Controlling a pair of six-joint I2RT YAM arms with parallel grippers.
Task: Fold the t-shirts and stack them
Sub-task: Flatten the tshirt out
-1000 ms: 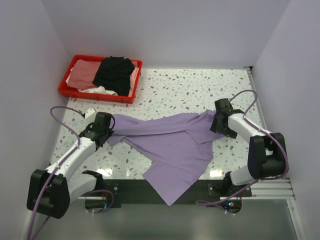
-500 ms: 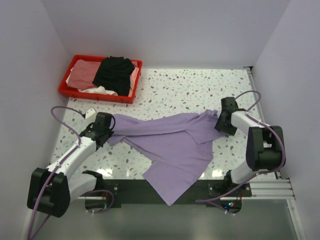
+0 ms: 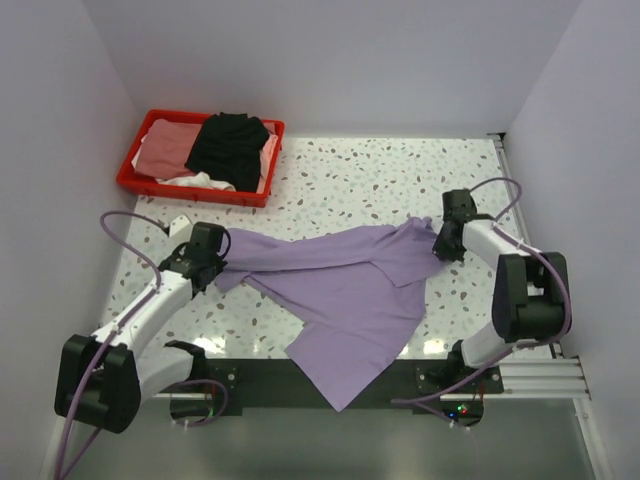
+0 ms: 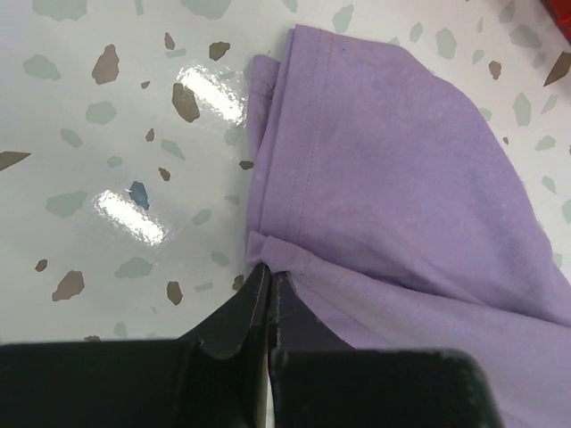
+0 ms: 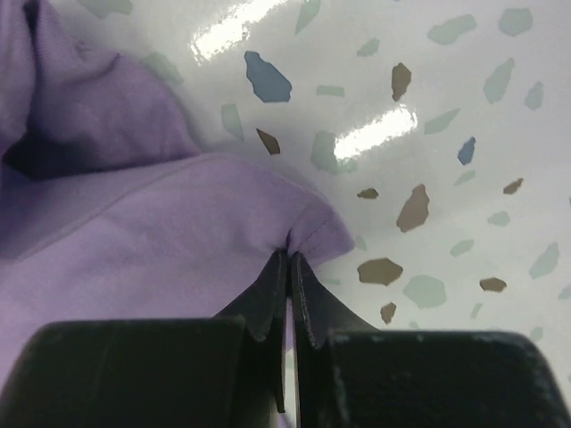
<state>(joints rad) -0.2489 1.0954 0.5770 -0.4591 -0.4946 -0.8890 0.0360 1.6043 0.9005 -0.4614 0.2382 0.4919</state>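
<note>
**Folding barely begun: shirt pinched at both ends**

The light purple cloth t-shirt (image 3: 350, 290) lies unfolded and rumpled on the speckled white table (image 3: 350, 175), one flap hanging over the near edge. The left hand (image 4: 268, 278) is clenched on its hemmed left corner, and the right hand (image 5: 290, 260) is clenched on its right edge. Its long axis runs left to right between them, the flap pointing toward the arms. Nothing is stacked yet. A black t-shirt (image 3: 232, 148), a salmon pink t-shirt (image 3: 165, 150) and a white t-shirt (image 3: 190, 181) wait in the red plastic tray (image 3: 195, 192).

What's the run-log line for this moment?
left gripper: shut on lavender t-shirt edge | right gripper: shut on opposite edge | fold: not started | other t-shirts: in red tray
</note>
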